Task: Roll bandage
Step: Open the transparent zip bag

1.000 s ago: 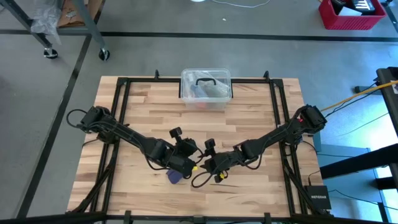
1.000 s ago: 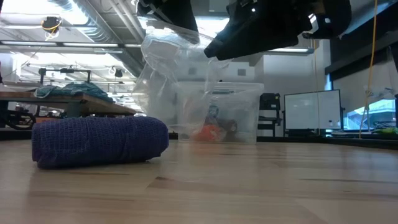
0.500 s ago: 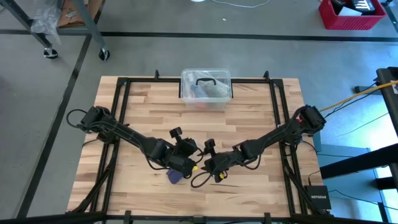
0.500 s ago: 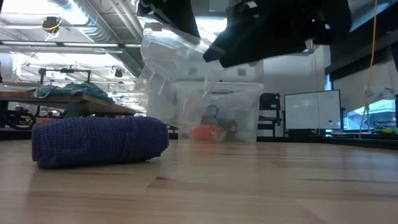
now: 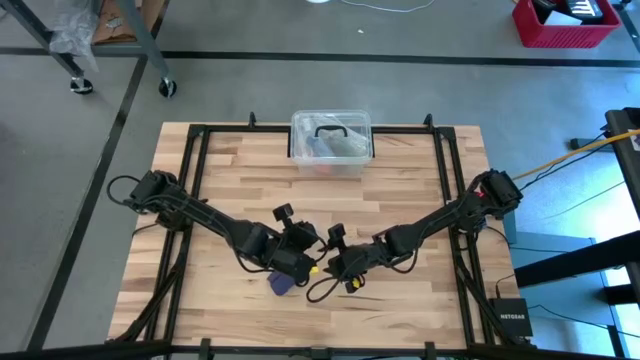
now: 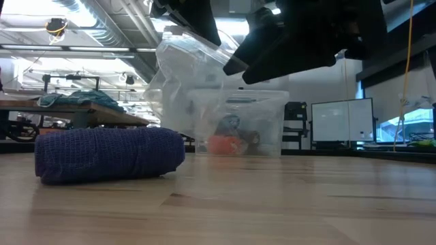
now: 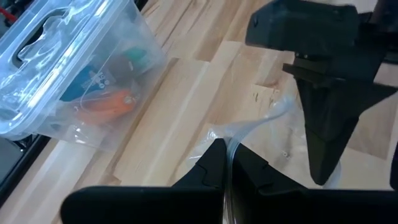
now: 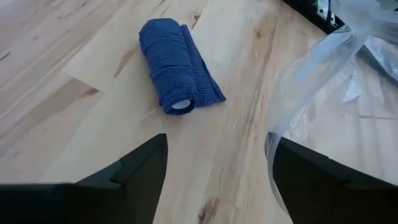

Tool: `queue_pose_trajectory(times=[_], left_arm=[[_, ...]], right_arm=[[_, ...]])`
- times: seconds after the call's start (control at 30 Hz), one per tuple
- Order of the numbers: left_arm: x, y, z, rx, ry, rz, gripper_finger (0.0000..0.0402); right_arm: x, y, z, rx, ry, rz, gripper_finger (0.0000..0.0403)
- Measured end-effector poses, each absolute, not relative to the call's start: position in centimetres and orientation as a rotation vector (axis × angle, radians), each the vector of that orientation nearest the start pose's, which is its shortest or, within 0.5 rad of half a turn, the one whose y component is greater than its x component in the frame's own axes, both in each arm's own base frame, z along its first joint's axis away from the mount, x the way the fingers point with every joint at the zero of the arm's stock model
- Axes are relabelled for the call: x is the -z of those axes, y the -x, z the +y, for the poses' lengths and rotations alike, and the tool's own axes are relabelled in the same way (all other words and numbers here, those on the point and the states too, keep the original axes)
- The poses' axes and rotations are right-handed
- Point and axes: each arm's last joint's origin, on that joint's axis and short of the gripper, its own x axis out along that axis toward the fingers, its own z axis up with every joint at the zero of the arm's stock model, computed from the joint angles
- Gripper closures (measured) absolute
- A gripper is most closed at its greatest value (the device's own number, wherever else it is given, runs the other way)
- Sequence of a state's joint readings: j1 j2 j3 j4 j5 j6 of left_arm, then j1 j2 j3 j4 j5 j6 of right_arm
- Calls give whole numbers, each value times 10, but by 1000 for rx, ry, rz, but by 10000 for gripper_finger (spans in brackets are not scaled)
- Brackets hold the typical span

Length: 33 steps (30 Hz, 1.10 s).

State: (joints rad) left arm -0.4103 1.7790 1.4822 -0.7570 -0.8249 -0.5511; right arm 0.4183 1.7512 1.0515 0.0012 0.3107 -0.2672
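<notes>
The dark navy bandage [image 5: 282, 284] lies rolled up on its side on the wooden table, its loose tail flat beside the roll [image 8: 171, 68] [image 6: 109, 155]. My left gripper [image 7: 227, 149] [image 5: 303, 262] hovers just beyond the bandage, shut on a crinkled clear plastic wrapper [image 6: 187, 68]. My right gripper [image 8: 217, 180] [image 5: 335, 265] faces it from the right, open and above the table. Nothing is between its fingers. The wrapper [image 8: 317, 74] hangs close by one of its fingers. My left gripper pinches a gathered upper part of the clear wrapper [image 7: 239, 134] between its two fingers, which slant downward. The wrapper hangs slack below the fingers [image 6: 184, 82]. Whether its lower end reaches the table, I cannot tell.
A clear plastic box [image 5: 332, 140] with a black handle stands at the middle of the table's far edge [image 7: 68, 68]. Black frame rails [image 5: 195, 200] run along the table's left and right sides. Bare wood lies in front of the bandage.
My right gripper has opened wider while staying in place. The wrapper's hanging part has swung a little back toward my left gripper. The bandage has not moved.
</notes>
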Motion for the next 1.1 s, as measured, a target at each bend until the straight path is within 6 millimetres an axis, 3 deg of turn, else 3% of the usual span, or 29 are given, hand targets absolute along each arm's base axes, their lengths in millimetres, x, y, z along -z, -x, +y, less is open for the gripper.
queue_pose_trajectory(times=[0.27, 0.43, 0.67, 0.93, 1.1], left_arm=[[-272, -349, -128, -584, -104, 708, 400], [-273, -349, -128, -590, -82, 697, 400], [-273, -349, -122, -693, -33, 635, 400], [-273, -350, -121, -664, -82, 666, 400], [-273, -348, -126, -639, -102, 679, 400]], right_arm=[[-194, -341, 140, -143, 513, 616, 132], [-198, -350, 142, -106, 367, 515, 132], [-179, -353, 150, -345, 376, 564, 132], [-188, -351, 143, -124, 458, 556, 132], [-195, -347, 141, -112, 455, 558, 132]])
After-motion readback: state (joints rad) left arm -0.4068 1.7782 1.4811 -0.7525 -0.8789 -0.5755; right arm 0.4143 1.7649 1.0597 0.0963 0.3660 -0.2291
